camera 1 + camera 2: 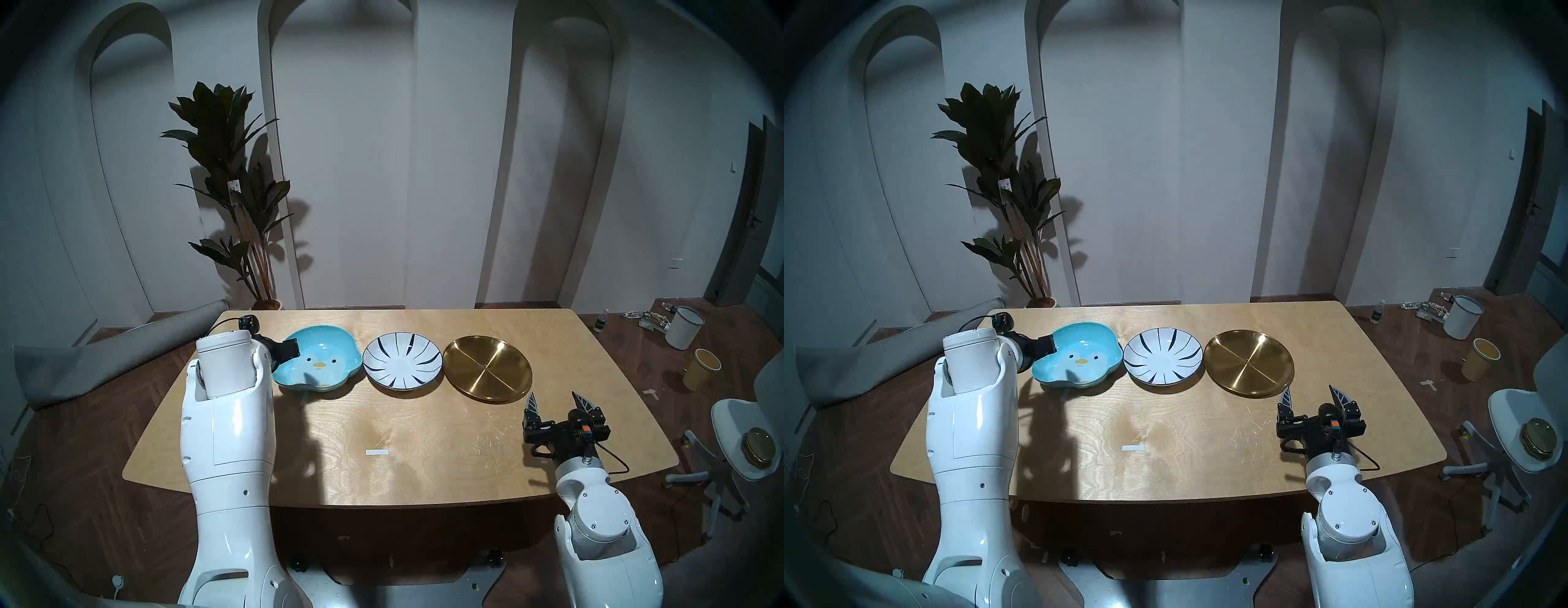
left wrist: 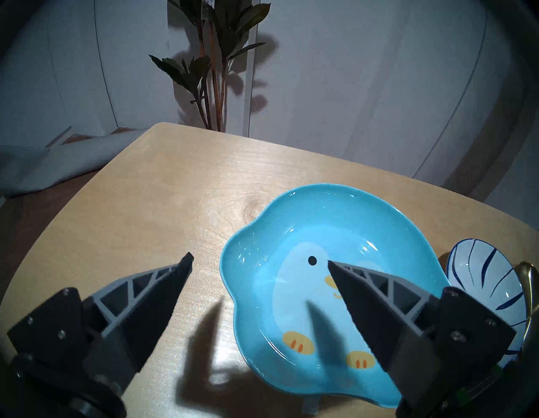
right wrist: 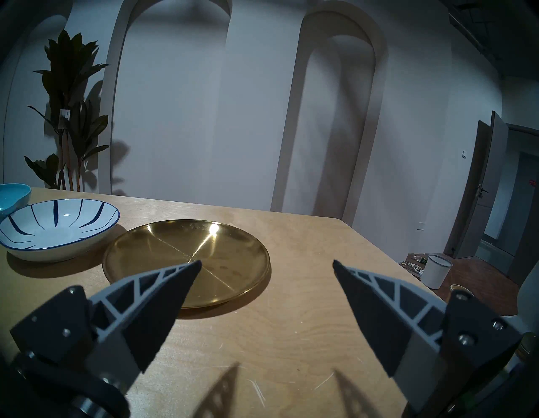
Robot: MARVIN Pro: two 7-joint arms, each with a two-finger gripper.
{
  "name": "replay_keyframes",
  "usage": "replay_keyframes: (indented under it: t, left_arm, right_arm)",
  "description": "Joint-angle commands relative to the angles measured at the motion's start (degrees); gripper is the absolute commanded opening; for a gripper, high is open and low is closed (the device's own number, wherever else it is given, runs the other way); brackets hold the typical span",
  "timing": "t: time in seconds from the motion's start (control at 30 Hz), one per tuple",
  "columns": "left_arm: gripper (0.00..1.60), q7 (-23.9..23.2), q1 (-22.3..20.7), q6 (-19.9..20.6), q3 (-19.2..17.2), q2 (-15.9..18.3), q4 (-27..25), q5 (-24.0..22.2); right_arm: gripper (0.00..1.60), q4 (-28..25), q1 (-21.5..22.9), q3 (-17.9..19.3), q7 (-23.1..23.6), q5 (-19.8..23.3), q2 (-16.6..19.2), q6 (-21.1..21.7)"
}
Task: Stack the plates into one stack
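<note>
Three plates lie in a row across the far half of the table (image 1: 424,467). Leftmost is a wavy-edged turquoise plate (image 1: 326,361) (image 1: 1081,356) (image 2: 291,233) with a penguin face. In the middle sits a white plate with dark-blue stripes (image 1: 403,361) (image 1: 1163,356) (image 3: 55,230). The shiny gold plate (image 1: 488,367) (image 1: 1248,363) (image 3: 186,251) is on the right. My left gripper (image 2: 260,259) (image 1: 288,350) is open and straddles the turquoise plate's left rim, one finger over its inside, one over the table. My right gripper (image 1: 555,399) (image 3: 267,262) is open and empty, just nearer than the gold plate's right edge.
A small white tape strip (image 1: 377,452) lies mid-table. Off the table's right side stand a white chair with a gold-lidded tin (image 1: 757,441), a yellow cup (image 1: 702,369) and a white bucket (image 1: 683,327) on the floor. A grey rolled mat (image 1: 106,352) lies left; a plant (image 1: 237,191) stands behind.
</note>
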Motion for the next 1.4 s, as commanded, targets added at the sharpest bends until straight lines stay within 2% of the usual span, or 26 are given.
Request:
replay_keyframes:
  t: [0.0,1.07,1.1,1.17,1.37]
  left_arm:
    - [1.60,2.9,-4.2,-0.2,-0.3,-2.0,1.5,0.8]
    - [1.59,19.4,-10.4,-0.2,-4.8,-8.4,13.2,6.5]
    - [1.35,19.8,-10.6,-0.2,-5.1,-8.6,13.5,6.6]
    - [1.00,20.8,-11.0,-0.2,-5.4,-8.9,14.4,6.9]
    - [0.62,23.2,-12.3,-0.2,-6.9,-10.1,16.6,7.4]
  right_arm:
    - [1.60,-1.1,0.3,-0.1,0.0,0.1,0.0,-0.3]
    - [1.60,-1.1,0.2,-0.3,-0.1,0.9,0.7,-0.3]
    - [1.60,-1.1,0.2,-0.3,-0.1,0.9,0.7,-0.3]
    - [1.60,-1.1,0.2,-0.3,-0.1,1.0,0.8,-0.3]
    - [1.60,-1.2,0.2,-0.4,-0.2,1.1,0.9,-0.3]
